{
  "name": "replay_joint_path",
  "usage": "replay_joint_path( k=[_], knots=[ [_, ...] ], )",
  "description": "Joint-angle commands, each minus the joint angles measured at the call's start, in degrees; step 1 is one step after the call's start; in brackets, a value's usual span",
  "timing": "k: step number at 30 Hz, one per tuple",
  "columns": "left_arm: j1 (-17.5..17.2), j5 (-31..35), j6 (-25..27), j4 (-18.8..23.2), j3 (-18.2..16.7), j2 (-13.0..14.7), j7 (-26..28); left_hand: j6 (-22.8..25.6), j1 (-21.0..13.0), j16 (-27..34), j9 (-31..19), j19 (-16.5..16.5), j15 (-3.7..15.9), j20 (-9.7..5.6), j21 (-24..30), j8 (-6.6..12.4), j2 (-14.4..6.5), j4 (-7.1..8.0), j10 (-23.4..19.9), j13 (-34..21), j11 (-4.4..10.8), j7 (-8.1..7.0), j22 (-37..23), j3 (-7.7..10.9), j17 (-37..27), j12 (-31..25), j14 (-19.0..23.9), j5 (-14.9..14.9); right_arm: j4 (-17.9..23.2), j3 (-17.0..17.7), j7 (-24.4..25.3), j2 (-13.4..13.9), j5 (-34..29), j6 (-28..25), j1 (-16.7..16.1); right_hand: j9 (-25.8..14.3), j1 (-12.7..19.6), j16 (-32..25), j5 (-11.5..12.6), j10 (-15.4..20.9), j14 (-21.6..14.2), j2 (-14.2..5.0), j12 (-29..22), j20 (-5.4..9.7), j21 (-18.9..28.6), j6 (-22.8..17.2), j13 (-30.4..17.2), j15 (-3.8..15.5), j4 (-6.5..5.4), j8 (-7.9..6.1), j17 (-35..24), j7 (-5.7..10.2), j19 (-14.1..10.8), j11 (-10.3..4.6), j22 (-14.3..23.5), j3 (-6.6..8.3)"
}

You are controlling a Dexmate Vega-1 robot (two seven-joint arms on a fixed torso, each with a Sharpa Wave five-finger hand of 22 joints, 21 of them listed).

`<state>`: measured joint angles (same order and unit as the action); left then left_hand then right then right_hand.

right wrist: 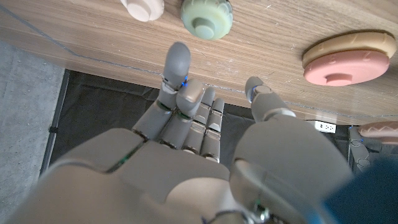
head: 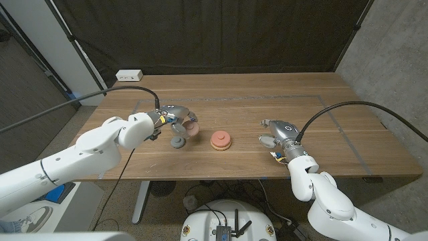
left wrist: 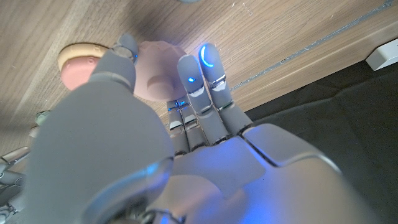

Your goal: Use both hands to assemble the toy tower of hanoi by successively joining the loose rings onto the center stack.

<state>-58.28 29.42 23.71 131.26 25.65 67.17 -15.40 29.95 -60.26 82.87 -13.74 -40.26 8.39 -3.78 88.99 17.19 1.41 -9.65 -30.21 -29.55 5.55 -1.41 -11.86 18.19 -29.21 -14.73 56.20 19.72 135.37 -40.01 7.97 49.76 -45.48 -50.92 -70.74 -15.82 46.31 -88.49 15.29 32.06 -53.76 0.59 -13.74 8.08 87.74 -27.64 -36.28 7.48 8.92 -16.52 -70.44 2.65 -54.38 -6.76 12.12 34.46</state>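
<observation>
So the center stack [head: 221, 140] sits about mid-table: a pink ring on top of a wider tan one, with a little peg nub poking up, which is what the next ring has to seat onto. It's placed roughly between the two arms, which makes sense if both hands are meant to take turns feeding it.

The left hand [head: 175, 121] is just left of the stack, and it's got a pale pink ring [head: 192, 128] up off the wood, fingers curled around it. In the left wrist view you can see that pink ring [left wrist: 158, 71] tucked against the fingertips [left wrist: 208, 59] with the thumb coming round the other side, so I'd call it a proper hold, not just a touch. A small grey piece [head: 178, 141] sits on the table right under that hand; I can't tell if it's a ring or a cap.

The right hand [head: 275, 134] stands well to the right of the stack, fingers loosely apart, nothing in it. Its wrist cam shows a pale green ring [right wrist: 206, 17] and a whitish one [right wrist: 143, 7] lying on the table just past its fingers, so it looks parked beside its own supply.

My read: the left hand's pink one goes on next. The tricky bit is lining its hole up with that nub, since the fingers cover a lot of the ring.
</observation>
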Motion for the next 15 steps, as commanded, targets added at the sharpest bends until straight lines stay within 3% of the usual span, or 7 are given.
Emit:
replay_joint_path(
  k=[1, 15],
  knots=[
    [1.94, -1.04, -1.87, -0.32, 0.39, -0.53, -1.15, 0.33, -0.31, 0.36, -0.1, -0.37, 4.22, -8.22, 0.25, 0.16, -0.66, 0.23, -3.32, -1.4, 2.75, -0.08, -0.3, 0.12, -0.13, 0.03, 0.54, 0.3, 0.3, 0.21, 0.25, 0.09, 0.05, -0.63, -0.16, -0.34, -0.1, -0.18, 0.45, 0.43, -0.2, -0.56, 0.02, 4.26, 0.28, -0.75, -0.13, 4.72, 0.22, 0.12, -0.15, -0.04, -0.06, -0.14, 0.07, 0.07],
    [3.58, -1.03, -4.94, -2.4, 1.65, -2.22, -0.79, 0.15, -0.18, 0.26, -0.16, -0.38, 4.23, -8.17, 0.23, -0.05, -0.53, 0.33, -3.02, -1.89, 2.7, -0.06, -0.3, -0.17, -0.01, 0.54, 0.43, 0.31, 0.65, 0.06, 0.06, 0.28, -0.37, -1.31, -0.08, -0.35, -0.14, -0.2, 0.53, 0.53, -0.17, -0.62, 0.12, 4.25, 0.26, -0.8, -0.21, 4.72, 0.31, 0.2, -0.16, 0.07, -0.02, -0.14, 0.02, 0.1]
  ],
)
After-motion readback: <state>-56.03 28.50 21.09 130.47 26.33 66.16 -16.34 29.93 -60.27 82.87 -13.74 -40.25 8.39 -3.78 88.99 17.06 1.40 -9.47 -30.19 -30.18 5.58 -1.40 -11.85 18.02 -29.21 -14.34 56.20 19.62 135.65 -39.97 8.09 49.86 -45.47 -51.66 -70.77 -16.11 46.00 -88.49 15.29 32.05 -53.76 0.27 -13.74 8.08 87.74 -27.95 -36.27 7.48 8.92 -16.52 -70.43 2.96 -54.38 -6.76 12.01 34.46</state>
